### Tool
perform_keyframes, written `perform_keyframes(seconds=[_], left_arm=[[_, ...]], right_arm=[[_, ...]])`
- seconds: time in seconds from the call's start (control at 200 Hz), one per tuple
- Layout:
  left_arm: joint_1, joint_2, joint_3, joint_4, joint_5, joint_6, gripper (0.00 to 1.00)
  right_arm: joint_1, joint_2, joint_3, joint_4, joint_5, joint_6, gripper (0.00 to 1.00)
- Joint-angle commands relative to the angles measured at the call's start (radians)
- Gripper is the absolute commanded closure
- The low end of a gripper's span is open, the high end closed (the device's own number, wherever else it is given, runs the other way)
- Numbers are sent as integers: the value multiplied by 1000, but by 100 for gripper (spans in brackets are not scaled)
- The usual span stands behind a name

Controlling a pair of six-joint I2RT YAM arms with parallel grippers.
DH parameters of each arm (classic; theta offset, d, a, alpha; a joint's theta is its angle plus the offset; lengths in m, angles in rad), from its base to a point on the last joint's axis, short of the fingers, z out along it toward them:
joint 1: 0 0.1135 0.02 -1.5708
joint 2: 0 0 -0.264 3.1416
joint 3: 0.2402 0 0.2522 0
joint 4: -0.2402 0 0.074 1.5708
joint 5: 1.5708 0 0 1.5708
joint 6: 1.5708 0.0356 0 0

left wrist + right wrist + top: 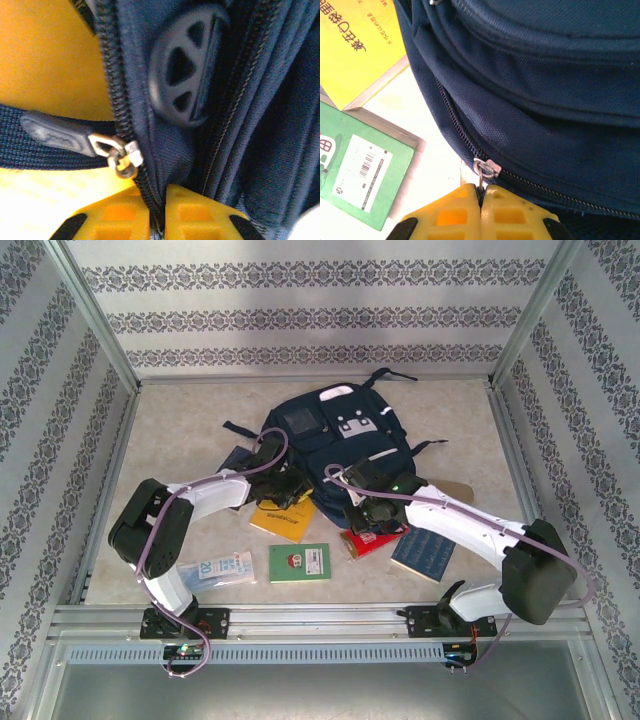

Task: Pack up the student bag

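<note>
Left gripper [272,483] and right gripper [368,508] both sat at the near edge of the backpack [330,430], which lay in the middle of the table [170,450] in the top view. From the left wrist, 2 yellow fingers [115,220] were pinched together on the backpack's zipper seam [151,200]. From the right wrist, the closed fingers [455,215] clamped a zipper pull [482,172] near a green book [360,175].

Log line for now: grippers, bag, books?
left gripper: shut on student bag zipper edge | right gripper: shut on zipper pull | yellow book, green book: outside bag
</note>
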Motion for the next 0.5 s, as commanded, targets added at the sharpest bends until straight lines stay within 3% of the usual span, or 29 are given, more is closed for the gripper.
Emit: perform_keyframes(seconds=[0.0,0.185,0.495], left_arm=[[24,2,72,-6,-62,1,100],[77,-59,89,-95,-119,47,100],[221,-68,135,-167,-86,114,100]], right_arm=[[1,-27,4,-43,-9,3,100],[-40,-36,23,-89,14,-14,100],[-171,-29,36,-129,53,-34,100]])
